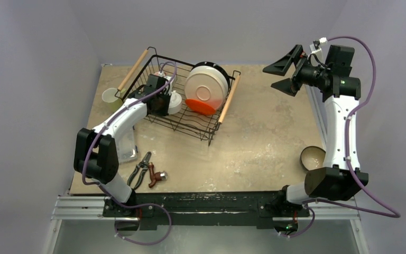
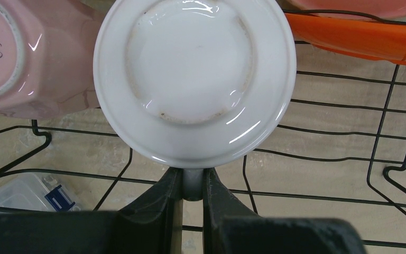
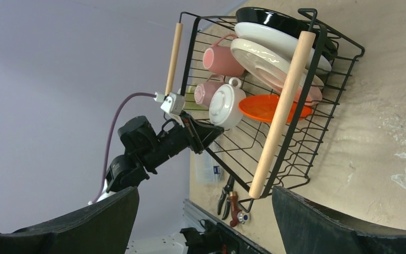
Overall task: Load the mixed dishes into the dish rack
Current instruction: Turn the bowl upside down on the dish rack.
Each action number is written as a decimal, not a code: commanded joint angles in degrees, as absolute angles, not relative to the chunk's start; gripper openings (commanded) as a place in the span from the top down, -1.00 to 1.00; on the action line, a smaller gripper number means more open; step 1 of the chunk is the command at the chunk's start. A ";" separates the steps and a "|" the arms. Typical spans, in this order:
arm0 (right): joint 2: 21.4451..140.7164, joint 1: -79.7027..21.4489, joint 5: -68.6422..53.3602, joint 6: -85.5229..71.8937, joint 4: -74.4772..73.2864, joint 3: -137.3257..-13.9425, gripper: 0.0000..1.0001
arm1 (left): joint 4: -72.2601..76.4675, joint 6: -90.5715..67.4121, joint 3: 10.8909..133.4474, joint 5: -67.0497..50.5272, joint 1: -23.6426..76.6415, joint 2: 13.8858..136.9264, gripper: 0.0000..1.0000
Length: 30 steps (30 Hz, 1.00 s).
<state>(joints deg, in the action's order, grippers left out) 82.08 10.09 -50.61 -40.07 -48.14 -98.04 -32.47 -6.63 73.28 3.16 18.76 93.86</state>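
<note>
left gripper (image 2: pixel 193 186) pinched tight on white mug (image 2: pixel 193 79) inside dish rack (image 1: pixel 229 99), pink mug (image 2: pixel 21 58) just beside it, red plate (image 2: pixel 359 37) near, right gripper (image 1: pixel 270 77) fingers spread wide, well apart from rack

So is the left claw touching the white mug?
Touching. The left wrist view shows the left gripper pinched shut on a bit of the white mug at its edge, with no gap between the fingers and the mug.

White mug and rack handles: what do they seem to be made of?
The white mug is probably glazed ceramic: it is glossy, with bright reflections across its base. The rack handles look like unfinished light wood: they are matte, pale tan rods.
</note>
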 commanded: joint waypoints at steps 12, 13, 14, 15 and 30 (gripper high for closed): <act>80.26 10.32 -52.44 -41.20 -45.28 -97.83 -0.98 | -41.19 -9.39 81.73 4.12 18.30 98.38 0.83; 80.37 10.34 -52.59 -41.24 -45.20 -97.82 -0.98 | -42.55 -9.66 82.72 4.17 18.36 99.19 0.82; 80.34 10.36 -52.64 -41.35 -45.14 -97.90 -0.98 | -43.72 -9.89 83.88 4.32 18.36 100.17 0.81; 80.33 10.29 -52.65 -41.39 -45.09 -98.10 -0.98 | -45.14 -10.26 84.88 4.57 18.37 100.77 0.80; 81.20 10.37 -53.25 -42.03 -43.63 -98.35 -0.98 | -57.35 -10.54 93.43 2.64 18.35 107.80 0.47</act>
<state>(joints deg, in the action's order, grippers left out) 82.08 10.09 -51.20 -41.63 -45.98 -97.97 -53.98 -9.85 90.94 3.31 18.76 108.07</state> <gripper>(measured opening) 0.987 0.221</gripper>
